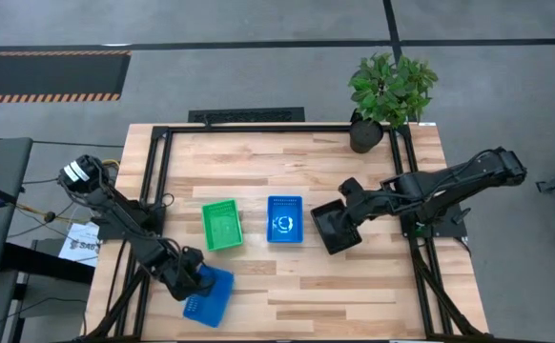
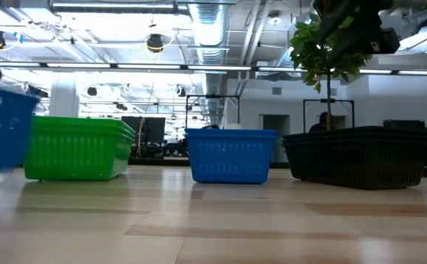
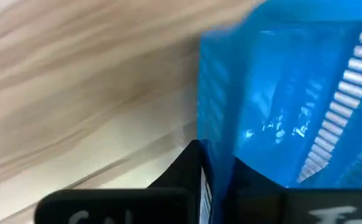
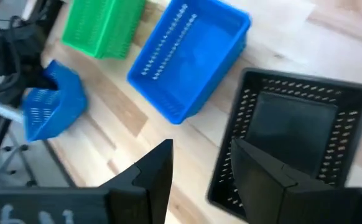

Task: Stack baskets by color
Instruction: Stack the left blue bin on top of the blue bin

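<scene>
A blue basket (image 1: 211,297) hangs tilted near the table's front left corner, with my left gripper (image 1: 193,277) shut on it; it also shows in the right wrist view (image 4: 51,107). In a row at mid-table stand a green basket (image 1: 222,226), a second blue basket (image 1: 285,219) and nested black baskets (image 1: 332,231), each on its base. My right gripper (image 4: 199,165) hovers open above the black baskets' near-left wall (image 4: 227,158), clear of it. My left gripper pinches one upright wall of the blue basket (image 3: 213,146) at its rim, one finger (image 3: 184,165) outside and the other inside. The fingers slant down from the table's left side. The basket sits tilted in the hold; whether a corner rests on the table I cannot tell.
A potted plant (image 1: 390,90) stands at the far right corner. Black frame rails (image 1: 158,191) run along the table's left, far and right sides. Bare wood (image 1: 354,295) lies along the front between the held basket and the right rail.
</scene>
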Robot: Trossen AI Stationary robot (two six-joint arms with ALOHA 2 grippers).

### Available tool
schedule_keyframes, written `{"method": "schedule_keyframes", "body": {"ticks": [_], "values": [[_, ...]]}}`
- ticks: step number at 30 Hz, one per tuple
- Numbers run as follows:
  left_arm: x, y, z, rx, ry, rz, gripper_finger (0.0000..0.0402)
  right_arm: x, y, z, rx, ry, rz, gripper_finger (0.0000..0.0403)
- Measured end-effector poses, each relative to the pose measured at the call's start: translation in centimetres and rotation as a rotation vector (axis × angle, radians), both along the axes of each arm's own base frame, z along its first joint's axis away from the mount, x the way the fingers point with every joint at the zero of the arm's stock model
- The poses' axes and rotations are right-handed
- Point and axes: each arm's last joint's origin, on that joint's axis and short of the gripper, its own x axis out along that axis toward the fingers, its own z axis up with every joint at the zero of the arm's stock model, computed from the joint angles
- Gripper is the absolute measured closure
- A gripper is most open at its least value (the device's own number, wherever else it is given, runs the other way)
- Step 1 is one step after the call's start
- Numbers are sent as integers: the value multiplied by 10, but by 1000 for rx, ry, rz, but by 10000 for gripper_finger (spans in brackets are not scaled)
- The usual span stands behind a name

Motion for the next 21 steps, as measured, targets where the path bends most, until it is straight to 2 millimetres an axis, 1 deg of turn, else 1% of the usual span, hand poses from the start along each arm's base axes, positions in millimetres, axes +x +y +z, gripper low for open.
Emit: {"method": "schedule_keyframes", "body": {"ticks": [4, 8, 12, 16, 21], "values": [[8, -1, 3, 2, -110, 80, 400, -1, 9, 1, 38, -13, 9, 225], [15, -3, 9, 9, -225, 168, 401, -5, 24, 1, 67, -14, 45, 232], [24, -9, 25, 23, -299, 188, 401, -12, 40, 1, 103, -9, 80, 240], [32, -8, 40, 90, -318, 222, 401, -18, 54, 0, 117, -4, 97, 249], [43, 0, 57, 186, -334, 300, 401, -21, 68, -3, 19, -53, 49, 261]]}}
